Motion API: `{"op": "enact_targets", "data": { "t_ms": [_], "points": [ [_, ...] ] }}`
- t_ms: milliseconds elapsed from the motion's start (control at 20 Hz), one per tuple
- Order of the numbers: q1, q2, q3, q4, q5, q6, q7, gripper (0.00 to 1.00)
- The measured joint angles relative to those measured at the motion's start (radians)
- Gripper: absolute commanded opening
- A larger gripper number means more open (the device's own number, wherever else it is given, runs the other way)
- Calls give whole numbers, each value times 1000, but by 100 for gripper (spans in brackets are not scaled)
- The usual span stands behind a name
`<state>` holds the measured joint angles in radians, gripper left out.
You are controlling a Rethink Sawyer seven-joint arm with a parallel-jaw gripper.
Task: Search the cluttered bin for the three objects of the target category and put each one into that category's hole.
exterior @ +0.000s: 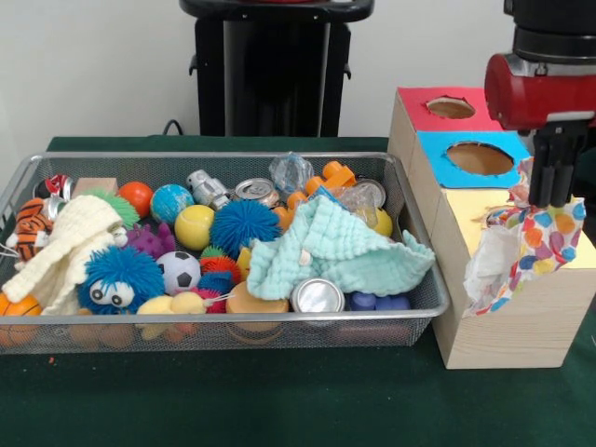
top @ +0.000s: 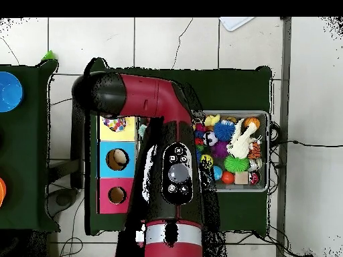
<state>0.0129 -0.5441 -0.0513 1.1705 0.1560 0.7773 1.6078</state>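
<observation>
Polka-dot cloth (exterior: 526, 244) hangs pinched in my gripper (exterior: 551, 197), its white folds drooping over the yellow-panelled top (exterior: 470, 207) of the pale wood box at the near end of the row; the cloth hides that hole from the front, and in the overhead view the dotted fabric (top: 115, 124) sits right at the yellow opening. Beside it, the blue-panelled hole (exterior: 479, 157) and the red-panelled hole (exterior: 451, 107) stand open and bare. To the side, the wire-mesh bin (exterior: 424, 279) is packed full: the mint-green waffle cloth (exterior: 335, 250) lies spread over the clutter towards the box end, draped partly over a shiny can (exterior: 317, 296), and the cream knitted cloth (exterior: 63, 250) lies at the other end, next to a blue fuzzy ball with eyes (exterior: 119, 277). Between them sit a yellow ball (exterior: 194, 226), a small football (exterior: 178, 271), a globe ball (exterior: 171, 202) and another can (exterior: 254, 191).
</observation>
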Motion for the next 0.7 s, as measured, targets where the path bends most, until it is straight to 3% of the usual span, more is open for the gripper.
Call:
{"op": "enact_targets", "data": {
  "t_ms": [700],
  "points": [
    [18, 23, 0, 11, 16, -23, 0, 0]
  ]
}}
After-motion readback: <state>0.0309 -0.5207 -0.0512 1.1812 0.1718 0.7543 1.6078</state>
